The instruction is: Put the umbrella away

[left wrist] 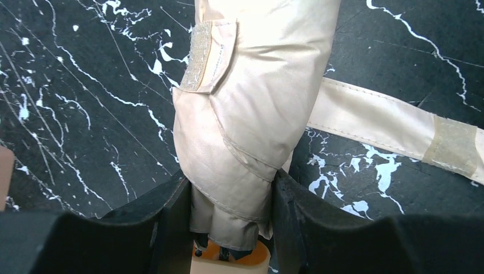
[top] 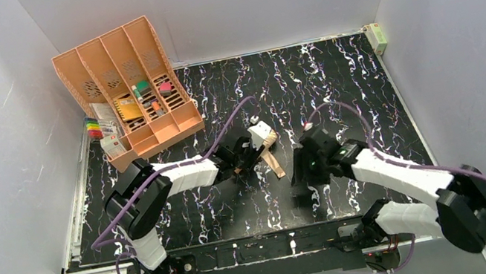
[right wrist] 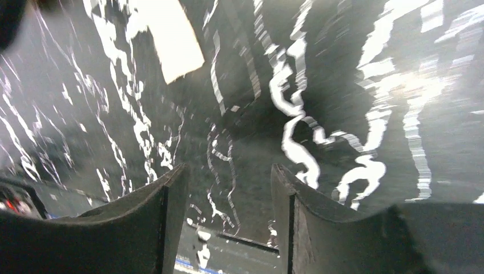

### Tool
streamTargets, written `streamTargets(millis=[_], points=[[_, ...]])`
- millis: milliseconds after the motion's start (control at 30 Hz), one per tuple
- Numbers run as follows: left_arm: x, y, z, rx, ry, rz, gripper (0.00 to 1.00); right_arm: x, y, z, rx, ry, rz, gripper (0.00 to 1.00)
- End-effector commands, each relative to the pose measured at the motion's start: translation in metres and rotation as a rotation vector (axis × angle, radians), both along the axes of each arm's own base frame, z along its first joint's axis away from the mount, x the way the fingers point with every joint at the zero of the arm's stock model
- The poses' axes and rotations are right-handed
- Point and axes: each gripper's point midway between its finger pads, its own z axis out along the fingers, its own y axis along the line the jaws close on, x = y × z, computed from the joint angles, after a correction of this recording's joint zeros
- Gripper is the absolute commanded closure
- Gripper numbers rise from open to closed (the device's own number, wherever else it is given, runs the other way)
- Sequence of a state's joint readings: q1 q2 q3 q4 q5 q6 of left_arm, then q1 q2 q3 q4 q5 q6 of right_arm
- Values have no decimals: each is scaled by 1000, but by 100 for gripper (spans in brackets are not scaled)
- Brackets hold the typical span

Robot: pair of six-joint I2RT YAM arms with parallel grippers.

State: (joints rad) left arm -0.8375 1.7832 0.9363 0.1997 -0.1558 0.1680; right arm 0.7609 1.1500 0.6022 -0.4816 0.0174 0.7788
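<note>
The umbrella [top: 262, 136] is a folded pale peach-beige bundle at the middle of the black marbled table [top: 351, 80]. Its loose fabric strap [top: 276, 164] trails toward the near edge. My left gripper [top: 246, 154] is shut on the umbrella's lower end. In the left wrist view the fabric [left wrist: 251, 103] is pinched between both fingers of the left gripper [left wrist: 231, 200], with the strap [left wrist: 388, 123] lying flat on the table to the right. My right gripper [top: 306, 184] hovers just right of the strap. It is open and empty in the blurred right wrist view [right wrist: 228, 188].
An orange-peach slotted plastic organizer [top: 130, 89] leans at the far left with small items in its slots. Coloured markers [top: 93, 127] and a white card sit beside it. A small pale green box [top: 376, 36] is at the far right corner. White walls enclose the table.
</note>
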Motion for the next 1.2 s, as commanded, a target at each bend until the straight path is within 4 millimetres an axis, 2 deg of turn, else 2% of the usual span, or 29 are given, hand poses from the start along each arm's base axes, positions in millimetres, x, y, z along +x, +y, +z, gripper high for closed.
streamTargets(millis=[0, 100, 267, 400, 533, 567, 600, 633, 700, 833, 967, 1100, 1167], points=[[-29, 69, -55, 325, 61, -1, 100, 53, -34, 46, -5, -211, -117, 34], [-27, 65, -54, 338, 28, -29, 100, 95, -43, 83, -4, -404, -179, 26], [-21, 64, -53, 427, -74, -70, 100, 151, -41, 136, -48, -654, -133, 20], [-18, 62, -50, 504, -191, -114, 100, 186, -56, 150, -160, -735, -108, 19], [-20, 58, -47, 537, -292, -175, 100, 218, -62, 171, -110, -900, -72, 22], [-22, 57, -48, 541, -309, -194, 100, 227, -61, 185, -88, -996, -59, 24], [-23, 56, -49, 551, -320, -217, 100, 228, -60, 184, -80, -1032, -24, 25], [-25, 54, -50, 558, -330, -237, 100, 231, -53, 193, -54, -1087, 24, 25], [-27, 50, -52, 571, -345, -273, 100, 235, -39, 193, -31, -1056, 155, 19], [-32, 42, -56, 605, -391, -343, 100, 232, -1, 193, 53, -1101, 469, 18], [-37, 40, -60, 648, -462, -401, 100, 220, 29, 179, 158, -1062, 742, 18], [-43, 40, -64, 693, -517, -443, 100, 206, 42, 158, 232, -952, 922, 17], [-47, 40, -69, 716, -531, -468, 100, 200, 46, 147, 263, -886, 983, 11]])
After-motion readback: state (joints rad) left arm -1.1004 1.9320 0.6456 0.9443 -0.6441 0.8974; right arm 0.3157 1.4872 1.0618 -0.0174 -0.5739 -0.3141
